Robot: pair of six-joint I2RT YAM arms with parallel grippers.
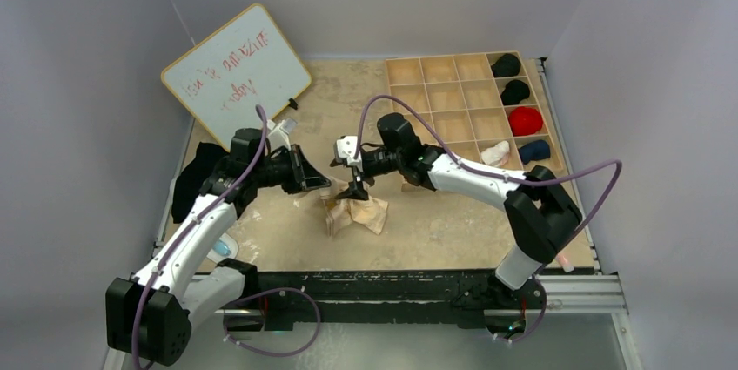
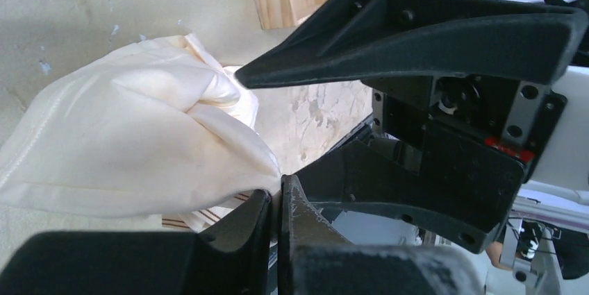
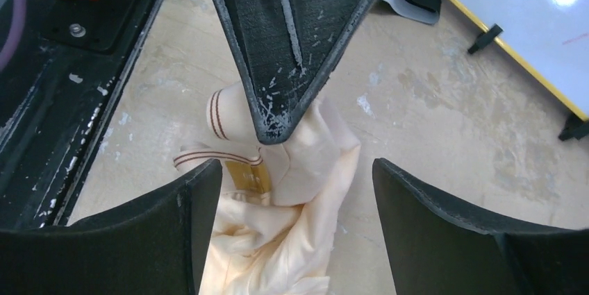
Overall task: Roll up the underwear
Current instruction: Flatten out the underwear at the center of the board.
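Left end effector [image 2: 280, 191] is pinching shut on an edge of the cream underwear [image 1: 358, 213], which is hanging bunched over the middle of the bench [image 1: 435, 231]. Right end effector [image 3: 295, 170] is hovering open close beside it, with the fabric hanging just in front of its fingers.

Worn tan table [image 1: 435, 235]: cream underwear [image 1: 357, 213] centre, whiteboard [image 1: 235, 74] far-left, wooden divider tray [image 1: 439, 96] far-right.
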